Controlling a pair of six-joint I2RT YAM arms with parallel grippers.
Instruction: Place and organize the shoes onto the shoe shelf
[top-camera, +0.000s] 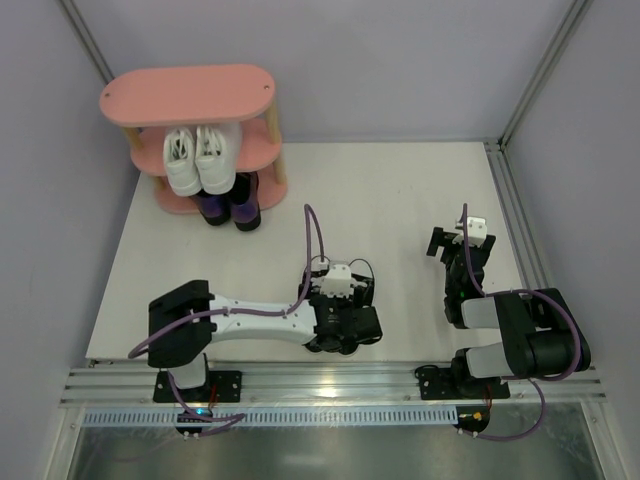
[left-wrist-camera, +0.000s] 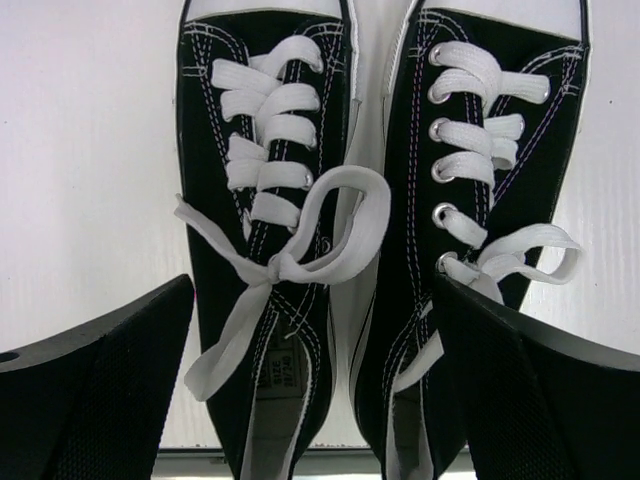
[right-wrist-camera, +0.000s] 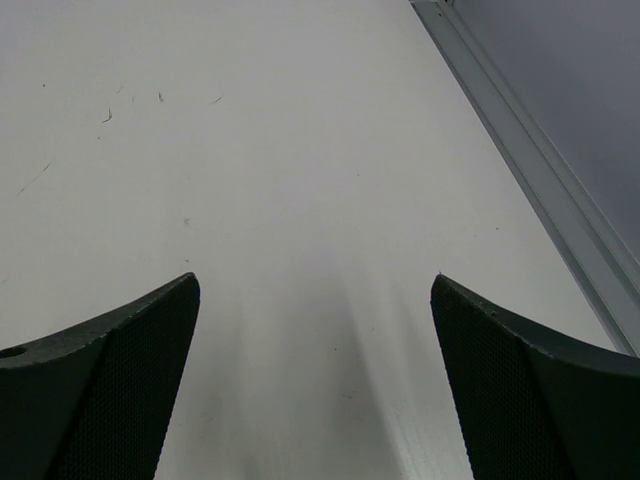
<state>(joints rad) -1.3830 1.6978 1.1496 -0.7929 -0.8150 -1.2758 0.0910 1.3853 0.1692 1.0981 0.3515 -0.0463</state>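
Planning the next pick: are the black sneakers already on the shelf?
No, both black sneakers lie side by side on the white table.

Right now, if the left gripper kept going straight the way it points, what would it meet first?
The black canvas sneakers. The left gripper is open and aimed at the pair, which lies side by side in the gap between its fingers, laces up. How far off they are is hard to judge.

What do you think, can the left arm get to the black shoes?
Probably yes. The left gripper hangs open right above the black sneakers, with nothing between them. Whether both shoes fit between its fingers at once is hard to tell.
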